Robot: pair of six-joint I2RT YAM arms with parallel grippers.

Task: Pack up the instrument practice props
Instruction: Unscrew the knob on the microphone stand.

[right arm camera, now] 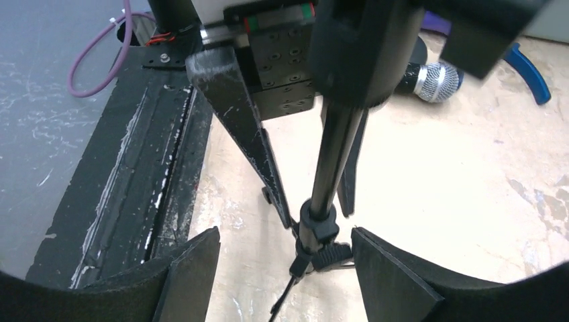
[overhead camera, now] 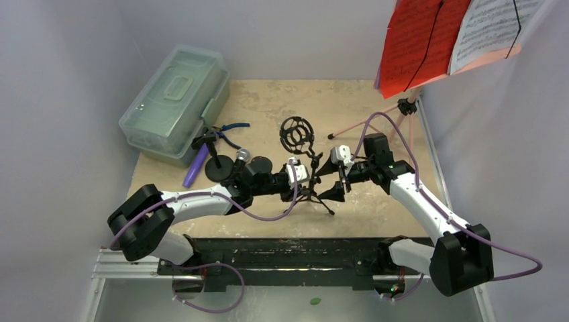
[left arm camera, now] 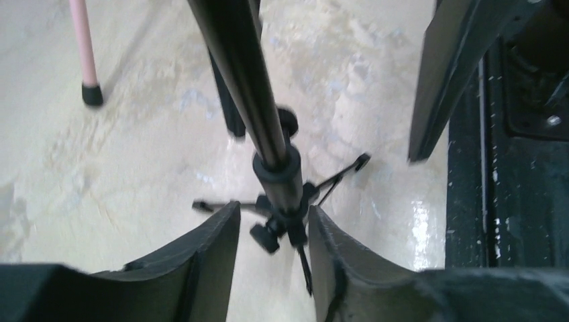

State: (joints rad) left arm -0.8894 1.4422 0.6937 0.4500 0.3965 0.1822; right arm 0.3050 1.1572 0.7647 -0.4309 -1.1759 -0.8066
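Left gripper [left arm camera: 273, 209] and right gripper [right arm camera: 284, 233] flank mic tripod [left arm camera: 275, 168] near pliers [overhead camera: 232, 127].

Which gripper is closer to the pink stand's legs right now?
Right. The right gripper straddles the black mic tripod on the side toward the pink stand's legs. The left gripper straddles the same tripod from the opposite side, farther from them.
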